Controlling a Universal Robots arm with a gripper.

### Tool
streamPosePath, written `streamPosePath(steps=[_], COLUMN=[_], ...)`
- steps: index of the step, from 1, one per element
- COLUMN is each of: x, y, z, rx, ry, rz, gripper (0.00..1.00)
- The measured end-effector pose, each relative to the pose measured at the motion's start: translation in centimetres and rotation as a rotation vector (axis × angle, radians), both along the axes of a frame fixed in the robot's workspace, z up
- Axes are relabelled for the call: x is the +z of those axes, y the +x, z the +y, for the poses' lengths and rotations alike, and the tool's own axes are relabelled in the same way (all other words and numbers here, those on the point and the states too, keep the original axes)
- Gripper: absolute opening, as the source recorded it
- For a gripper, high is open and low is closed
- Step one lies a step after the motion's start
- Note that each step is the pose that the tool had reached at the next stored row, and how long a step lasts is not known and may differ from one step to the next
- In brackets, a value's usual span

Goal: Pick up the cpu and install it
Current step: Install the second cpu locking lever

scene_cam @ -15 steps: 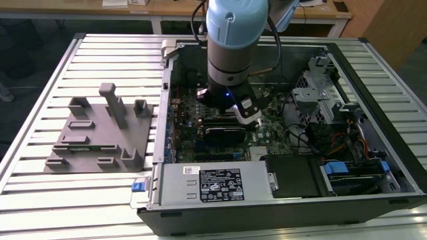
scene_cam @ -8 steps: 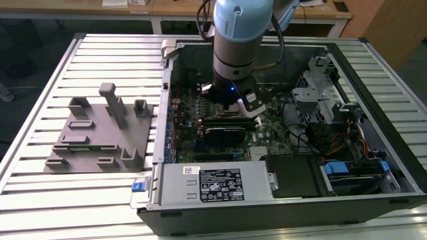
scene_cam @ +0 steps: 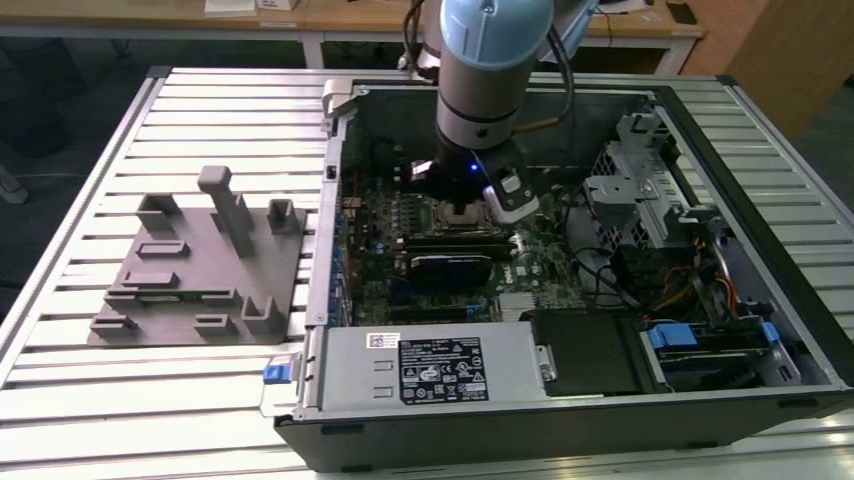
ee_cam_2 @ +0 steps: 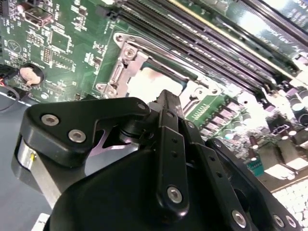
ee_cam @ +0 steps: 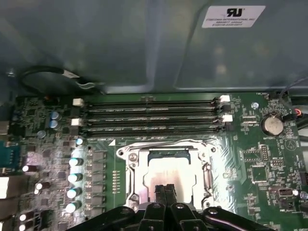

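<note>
Chip at the socket

Arm [scene_cam: 487,70] reaches down into the open case [scene_cam: 747,160], with the gripper [ee_cam: 165,192] right over the socket [ee_cam: 168,175] on the board [ee_cam: 269,159]. In the first wrist view the fingertips [ee_cam: 160,191] sit pressed together, tips against a pale silvery square that I take to be the cpu [ee_cam: 161,175], lying within the metal frame. Whether the chip is gripped, merely touched, or already seated flat, I cannot tell from where I stand.

My guess is that this is the install step, at or near placement. It calls for the chip to lie square and level inside the frame, with no tilt at any corner.

Room is tight: frame edges ring the chip on all sides, the memory slots [ee_cam: 149,115] run just beside the socket, and capacitors [ee_cam: 74,178] stand near. Straight up looks open. The grey fixture [scene_cam: 200,270] sits well apart, outside the case, at the exterior view's left.
</note>
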State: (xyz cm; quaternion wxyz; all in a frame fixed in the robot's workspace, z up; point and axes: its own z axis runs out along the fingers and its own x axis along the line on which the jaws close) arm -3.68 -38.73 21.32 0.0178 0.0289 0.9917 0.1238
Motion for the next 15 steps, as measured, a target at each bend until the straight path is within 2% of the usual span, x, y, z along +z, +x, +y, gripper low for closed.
streamPosePath(steps=[8, 15], x=[-0.04, -0.04], y=[0.6, 0.6], z=[1.14, 1.19], rx=[-0.001, -0.001], ry=[-0.0477, -0.0508], rz=[0.0000, 0.0000], gripper=[0.11, 0.11])
